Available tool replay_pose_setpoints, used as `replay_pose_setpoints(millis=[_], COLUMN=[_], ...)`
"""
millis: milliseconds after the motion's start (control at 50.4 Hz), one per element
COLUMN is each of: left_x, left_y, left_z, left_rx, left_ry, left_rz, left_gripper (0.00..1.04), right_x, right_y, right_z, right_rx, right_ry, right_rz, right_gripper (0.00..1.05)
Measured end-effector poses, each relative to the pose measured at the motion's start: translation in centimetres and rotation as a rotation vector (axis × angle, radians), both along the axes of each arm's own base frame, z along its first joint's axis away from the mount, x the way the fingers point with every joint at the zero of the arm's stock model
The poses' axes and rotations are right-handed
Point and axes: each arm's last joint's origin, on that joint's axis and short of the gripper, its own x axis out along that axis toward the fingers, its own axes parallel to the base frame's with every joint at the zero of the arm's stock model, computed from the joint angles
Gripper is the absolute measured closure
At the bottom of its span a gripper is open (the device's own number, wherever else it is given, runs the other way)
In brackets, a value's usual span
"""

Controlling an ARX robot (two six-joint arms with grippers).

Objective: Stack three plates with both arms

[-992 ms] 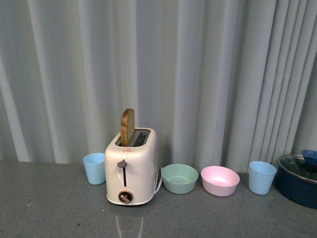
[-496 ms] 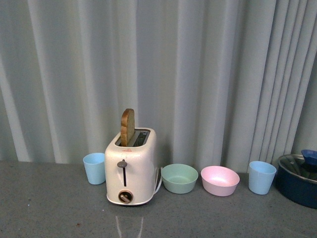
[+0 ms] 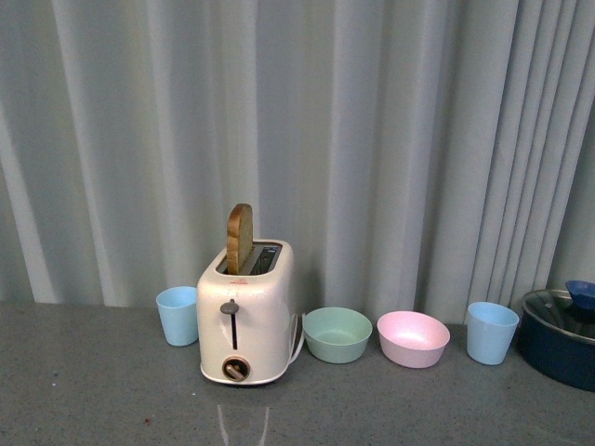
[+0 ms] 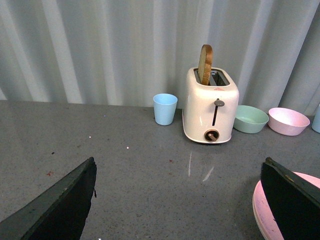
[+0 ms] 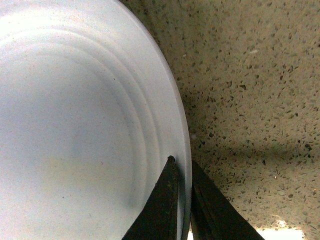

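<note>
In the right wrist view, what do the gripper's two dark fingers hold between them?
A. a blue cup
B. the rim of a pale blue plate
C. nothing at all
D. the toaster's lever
B: the right gripper is shut on the rim of the light blue plate, with a finger on each side.

front view change: none seen over the last second
toaster [image 3: 246,321], toast [image 3: 239,237]: no shift
blue cup by toaster [image 3: 177,314], blue cup by pot [image 3: 491,332]: no shift
green bowl [image 3: 337,333], pink bowl [image 3: 413,337], pot [image 3: 558,346]: no shift on worktop [image 3: 112,395]
arms, front view: out of view then and now, no motion to log
left wrist view: current picture only, left fingers [image 4: 60,205] spread wide, change cannot be told
right wrist view: current picture only, right fingers [image 5: 162,200] pinch rim of pale plate [image 5: 75,125], change cannot be told
</note>
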Motion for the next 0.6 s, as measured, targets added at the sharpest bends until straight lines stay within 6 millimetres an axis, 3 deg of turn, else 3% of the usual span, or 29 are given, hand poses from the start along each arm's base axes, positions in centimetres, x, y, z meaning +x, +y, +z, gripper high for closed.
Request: replay_pose_setpoints(millis=[99, 337, 437, 595], left_x=[0.0, 0.0, 0.0, 0.0], left_y=[0.0, 0.0, 0.0, 0.0], left_z=[0.0, 0.0, 0.0, 0.0], left_rx=[0.000, 0.000, 0.000, 0.000], left_ry=[0.000, 0.000, 0.000, 0.000], left_rz=[0.000, 0.000, 0.000, 0.000], left_gripper=[0.07, 0.07, 0.07, 0.07], right_x=[0.1, 0.6, 1.2, 2.6], right_y=[-0.2, 0.5, 2.3, 7.3], right_z=[1.4, 8.9, 11.3, 13.8], right_rx=[-0.029, -0.151, -0.158, -0.117], right_ry=[-0.026, -0.201, -0.279, -0.386], right_rz=[0.000, 0.009, 0.046, 0.156], right_gripper=[1.01, 1.01, 1.01, 1.01])
